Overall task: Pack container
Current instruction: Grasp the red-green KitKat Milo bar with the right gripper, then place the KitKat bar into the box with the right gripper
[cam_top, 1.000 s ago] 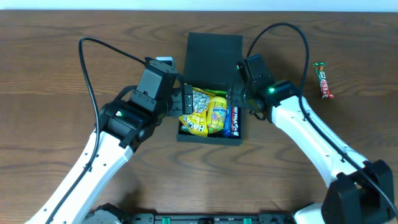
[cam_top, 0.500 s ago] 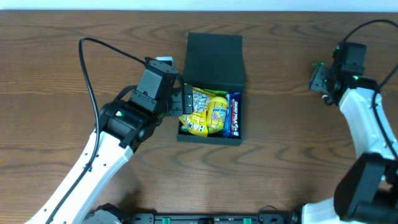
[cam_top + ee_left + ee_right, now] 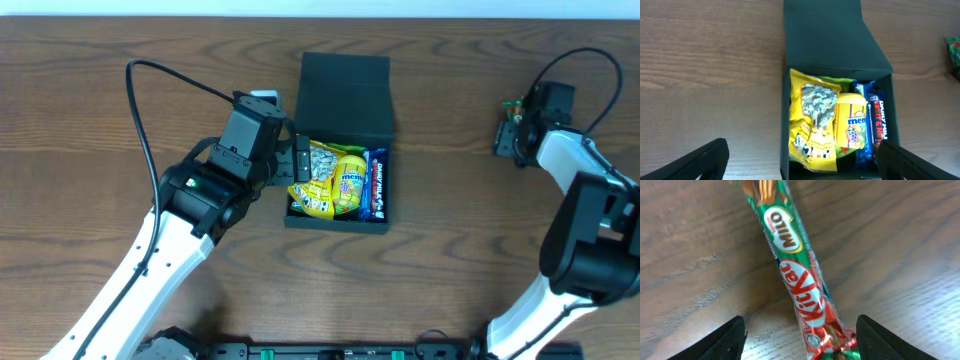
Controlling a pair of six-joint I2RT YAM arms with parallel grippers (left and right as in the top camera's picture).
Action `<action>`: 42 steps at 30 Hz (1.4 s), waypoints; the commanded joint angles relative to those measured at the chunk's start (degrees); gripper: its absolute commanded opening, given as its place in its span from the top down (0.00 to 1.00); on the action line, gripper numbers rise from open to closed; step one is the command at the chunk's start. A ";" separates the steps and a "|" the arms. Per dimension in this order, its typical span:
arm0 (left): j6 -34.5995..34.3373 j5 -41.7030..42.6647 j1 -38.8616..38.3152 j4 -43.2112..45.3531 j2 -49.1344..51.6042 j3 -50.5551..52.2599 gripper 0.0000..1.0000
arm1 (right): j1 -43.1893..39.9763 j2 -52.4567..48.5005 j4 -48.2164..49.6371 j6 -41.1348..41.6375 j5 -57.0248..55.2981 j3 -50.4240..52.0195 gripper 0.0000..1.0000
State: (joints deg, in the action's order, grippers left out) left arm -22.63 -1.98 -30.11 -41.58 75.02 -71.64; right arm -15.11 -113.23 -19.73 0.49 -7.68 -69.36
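The dark container (image 3: 336, 221) stands mid-table with its flap lid (image 3: 345, 95) open toward the far side. It holds a yellow snack bag (image 3: 318, 180), a yellow Mentos tub (image 3: 349, 184) and a blue chocolate bar (image 3: 377, 184). My left gripper (image 3: 300, 165) is open at the box's left wall; in the left wrist view its fingers straddle the container (image 3: 785, 125). My right gripper (image 3: 508, 135) is open at the far right, low over a green-and-red KitKat Milo bar (image 3: 795, 275) that lies on the table between its fingertips (image 3: 715, 340).
The wooden table (image 3: 100, 80) carries nothing else loose. Black cables loop above both arms. The table's far edge runs along the top of the overhead view. A bit of the KitKat wrapper (image 3: 954, 47) shows at the right edge of the left wrist view.
My right arm has swung from the container's right side to the far right and come down over the KitKat bar. The left arm and the box contents have not moved.
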 commanded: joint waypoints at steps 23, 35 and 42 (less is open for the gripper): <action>0.87 -2.67 0.22 0.50 -0.57 -1.03 0.05 | -1.03 0.98 -7.78 1.40 15.37 -2.21 0.99; 0.70 -3.98 0.20 2.01 -0.59 -1.03 0.05 | 21.27 27.21 -25.53 7.48 28.06 -2.86 0.99; 0.00 -2.91 0.22 1.49 -1.99 -1.03 0.05 | 39.01 25.77 -22.67 -0.90 19.96 0.04 0.99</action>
State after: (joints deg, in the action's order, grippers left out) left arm -22.48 -4.86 -30.11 -39.86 74.87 -71.64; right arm 21.50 -87.11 -43.68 7.68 16.62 -69.67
